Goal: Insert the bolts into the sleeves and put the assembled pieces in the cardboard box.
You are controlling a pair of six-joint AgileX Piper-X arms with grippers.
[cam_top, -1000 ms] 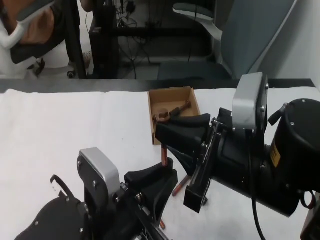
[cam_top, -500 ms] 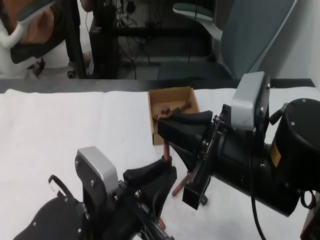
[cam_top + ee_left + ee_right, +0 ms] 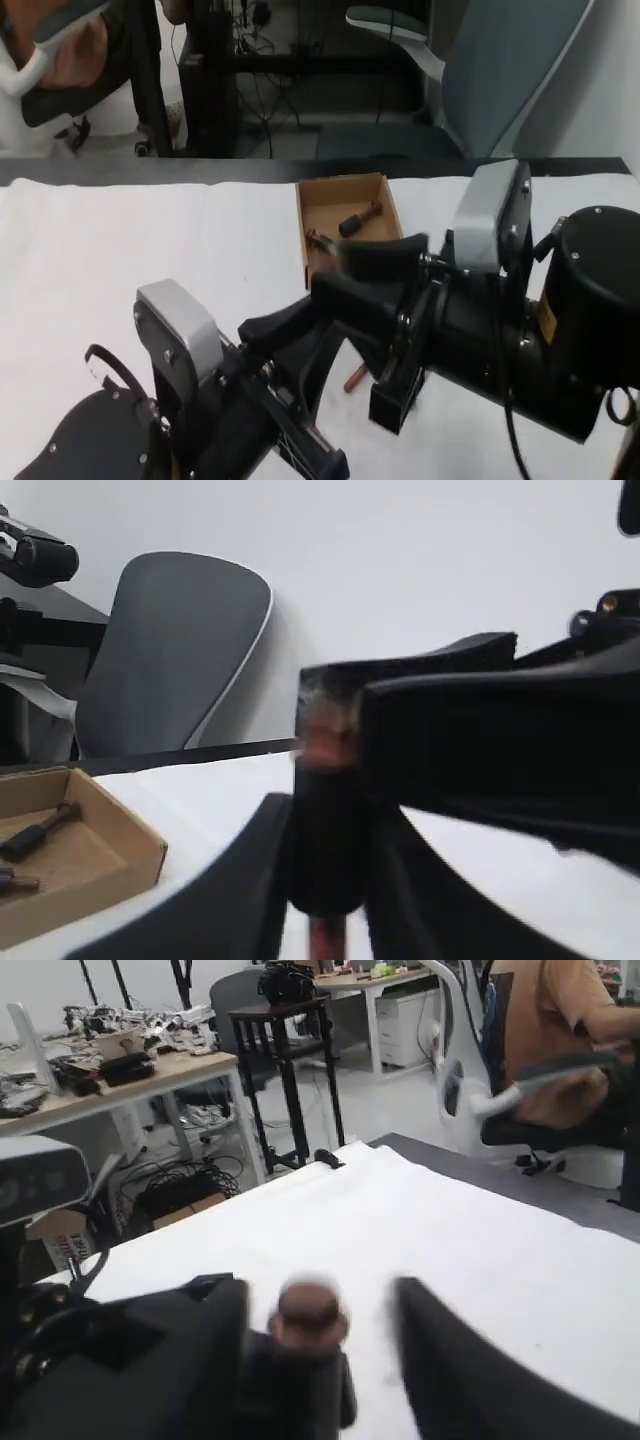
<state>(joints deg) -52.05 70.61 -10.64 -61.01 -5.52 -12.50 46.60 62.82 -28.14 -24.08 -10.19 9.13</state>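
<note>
In the left wrist view a black sleeve [image 3: 325,855] stands upright between the fingers of my left gripper [image 3: 325,820], which is shut on it. A copper bolt [image 3: 325,745] sits in the sleeve, its head above and its shank tip below. In the right wrist view the bolt head [image 3: 310,1310] tops the sleeve [image 3: 300,1395], and my right gripper [image 3: 320,1305] stands open around it, with a gap to one finger [image 3: 470,1380]. In the high view both grippers [image 3: 345,280] meet just in front of the cardboard box [image 3: 380,188], which holds two assembled pieces [image 3: 358,220].
A loose copper bolt [image 3: 355,377] lies on the white cloth [image 3: 120,250] under the right arm. The cloth's far edge meets a dark bench strip [image 3: 200,170]. Office chairs and desks stand beyond the bench.
The bolt head, seen in front of the box a second ago, has sunk between the two grippers. The left arm shifted slightly left and its fingers rose toward the right gripper.
</note>
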